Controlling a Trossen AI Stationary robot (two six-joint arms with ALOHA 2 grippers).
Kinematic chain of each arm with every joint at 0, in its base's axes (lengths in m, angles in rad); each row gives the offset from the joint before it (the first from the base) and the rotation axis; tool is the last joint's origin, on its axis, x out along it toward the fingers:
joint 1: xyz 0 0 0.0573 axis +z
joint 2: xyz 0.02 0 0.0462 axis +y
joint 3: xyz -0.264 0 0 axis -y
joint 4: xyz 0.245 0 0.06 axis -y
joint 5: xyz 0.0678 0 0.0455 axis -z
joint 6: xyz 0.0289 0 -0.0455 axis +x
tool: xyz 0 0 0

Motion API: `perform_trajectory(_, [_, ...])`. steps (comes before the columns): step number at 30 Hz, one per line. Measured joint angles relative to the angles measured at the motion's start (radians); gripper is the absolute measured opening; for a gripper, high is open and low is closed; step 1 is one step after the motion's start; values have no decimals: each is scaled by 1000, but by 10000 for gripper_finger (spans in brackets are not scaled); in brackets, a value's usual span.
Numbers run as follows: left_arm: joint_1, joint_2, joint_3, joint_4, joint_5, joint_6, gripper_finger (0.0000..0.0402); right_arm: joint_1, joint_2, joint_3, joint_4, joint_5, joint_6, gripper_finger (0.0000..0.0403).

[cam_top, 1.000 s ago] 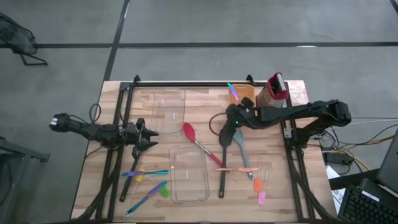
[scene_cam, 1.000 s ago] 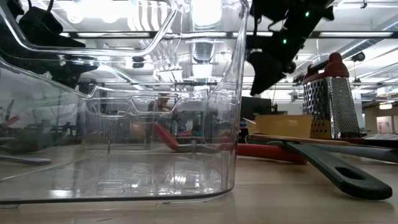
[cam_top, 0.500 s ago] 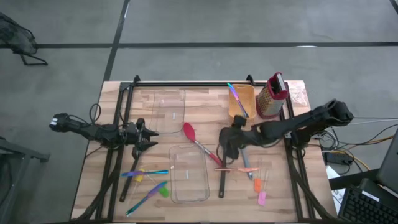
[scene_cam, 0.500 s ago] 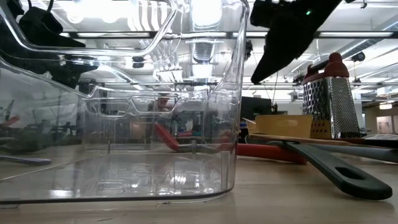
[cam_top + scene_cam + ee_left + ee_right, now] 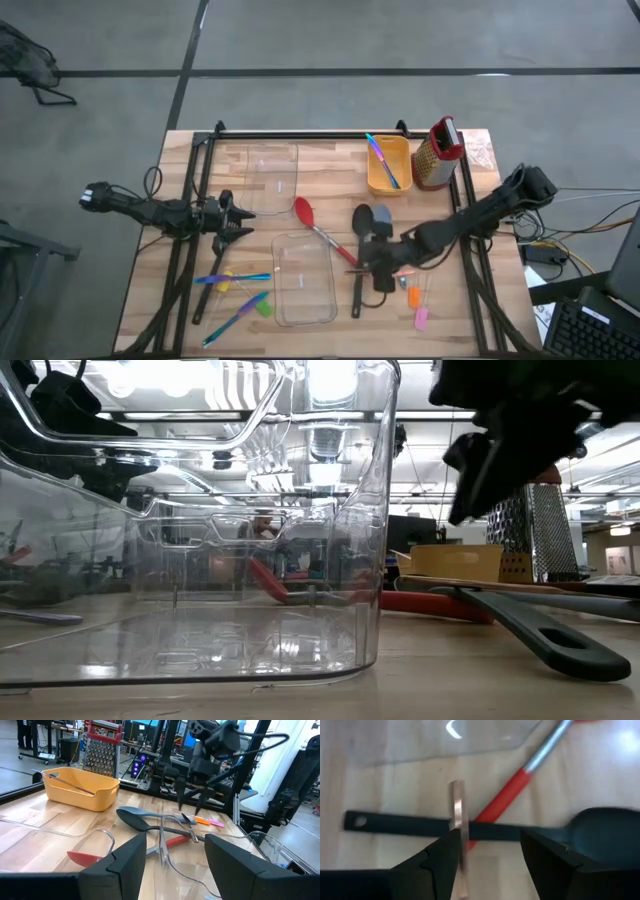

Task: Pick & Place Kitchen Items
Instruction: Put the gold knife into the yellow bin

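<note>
A red spoon [image 5: 318, 233], a black spoon [image 5: 360, 250] and a light-blue spoon [image 5: 390, 245] lie flat on the wooden table, the red and black handles crossing near the middle. My right gripper [image 5: 381, 278] hangs open and tipped downward just above that crossing. In the right wrist view [image 5: 487, 855] its fingers straddle the black handle [image 5: 410, 826], the red handle [image 5: 507, 792] and a thin pale stick [image 5: 458, 815] without touching them. My left gripper [image 5: 243, 218] waits open at the table's left. Coloured sticks [image 5: 238, 278] and small chunks [image 5: 413, 297] lie near the front edge.
Two clear plastic containers [image 5: 272, 168] [image 5: 304, 282] sit left of centre. A yellow bin [image 5: 388, 166] holding sticks and a red-topped metal grater [image 5: 440, 155] stand at the far right. A pink chunk [image 5: 421, 319] lies near the front right.
My right gripper has swung from beside the yellow bin toward the table's near edge and a little down, tipping its fingers more steeply downward. It now hangs over the crossed spoon handles. The spoons and other things have stayed in place.
</note>
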Motion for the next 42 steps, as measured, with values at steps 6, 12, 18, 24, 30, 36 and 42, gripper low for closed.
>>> perform_trajectory(6, [0, 0, 0, 0, 0, 0, 209, 46, 63, 0, 1, -36, 52, 206])
perform_trajectory(12, [0, 0, 0, 0, 0, 0, 209, 60, 144, 0, 1, -35, 61, 216])
perform_trajectory(18, [0, 0, 0, 0, 0, 0, 209, 60, 175, -1, 0, -35, 70, 205])
perform_trajectory(24, [0, 0, 0, 0, 0, 0, 209, 60, 166, -1, -16, -35, 79, 171])
perform_trajectory(30, [0, 0, 0, 0, 0, 0, 209, 60, 167, -2, -33, -41, 85, 120])
perform_trajectory(36, [0, 0, 0, 0, 0, 0, 209, 60, 167, -4, -33, -48, 85, 63])
perform_trajectory(42, [0, 0, 0, 0, 0, 0, 209, 60, 167, -4, -32, -47, 90, 38])
